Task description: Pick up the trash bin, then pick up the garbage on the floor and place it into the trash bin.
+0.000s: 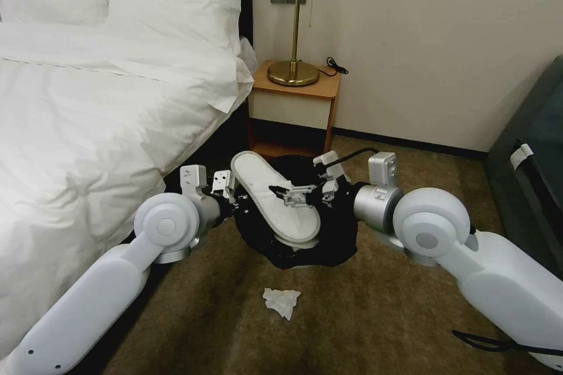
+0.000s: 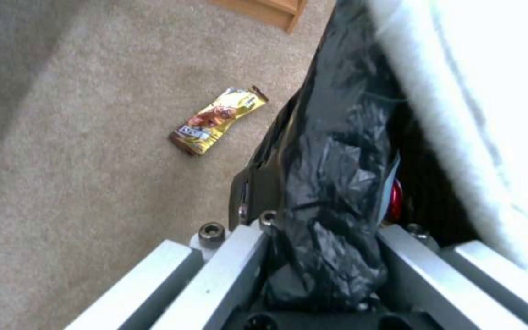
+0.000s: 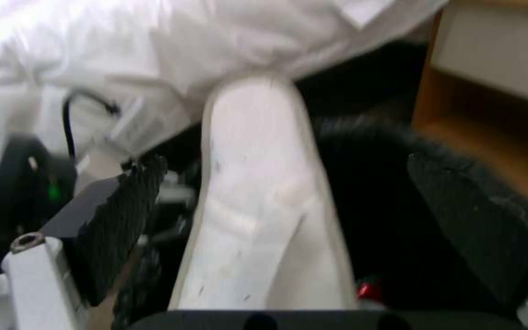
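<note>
The trash bin (image 1: pixel 328 240), lined with a glossy black bag, sits low in the middle of the head view, between the two arms and just above the brown carpet (image 1: pixel 375 316). The left pincer (image 1: pixel 226 187) is at the bin's left edge, clamped on the rim; in the left wrist view its pads press from both sides on a fold of the black bag (image 2: pixel 331 183). A white slipper (image 1: pixel 275 199) lies slanted across the bin's mouth, its far end sticking up past the far rim and its near end over the near rim. The right pincer (image 1: pixel 287 195) reaches in from the right over the slipper; in the right wrist view its two dark pads (image 3: pixel 123 220) stand wide apart on either side of the slipper (image 3: pixel 264 206), not pressing it. Something small and red (image 3: pixel 365 289) shows inside the bin. A crumpled white tissue (image 1: pixel 281 302) lies on the carpet near the robot, in front of the bin. A gold-brown snack packet (image 2: pixel 218 121) lies flat on the carpet, close beside the bin. The bed (image 1: pixel 88 99) with white covers is to the left, and a wooden nightstand (image 1: pixel 293 99) with a brass lamp (image 1: pixel 296 17) stands at the far wall.
</note>
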